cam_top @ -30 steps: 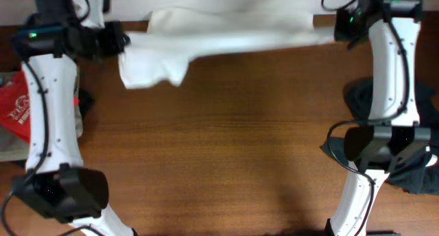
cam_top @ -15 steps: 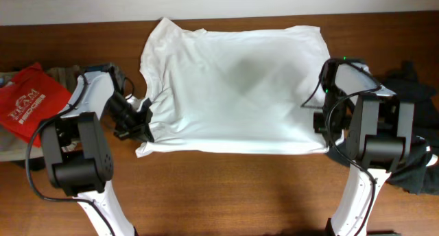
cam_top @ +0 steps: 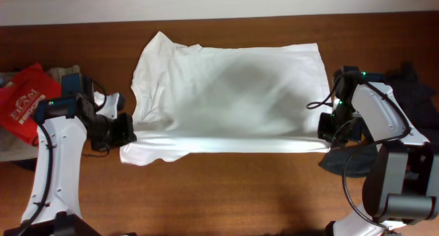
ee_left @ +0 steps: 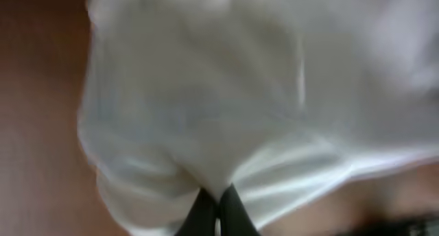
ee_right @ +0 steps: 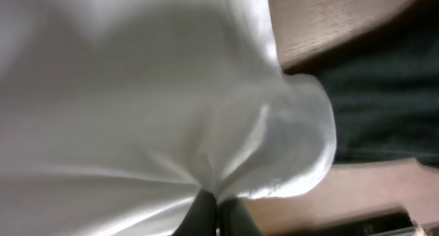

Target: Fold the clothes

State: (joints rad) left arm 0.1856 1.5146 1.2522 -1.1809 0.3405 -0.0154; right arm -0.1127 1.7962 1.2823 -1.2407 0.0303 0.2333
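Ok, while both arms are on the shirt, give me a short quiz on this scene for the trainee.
1. True or false: the left gripper and the right gripper are each shut on the near edge of the white shirt.
2. Which item lies on the table beside the left arm? A) a red bag B) a blue bucket C) a stack of plates
3. Fill in: the dark garment lies on the ___ arm's side.

Key: 1 true; 2 A; 3 right.
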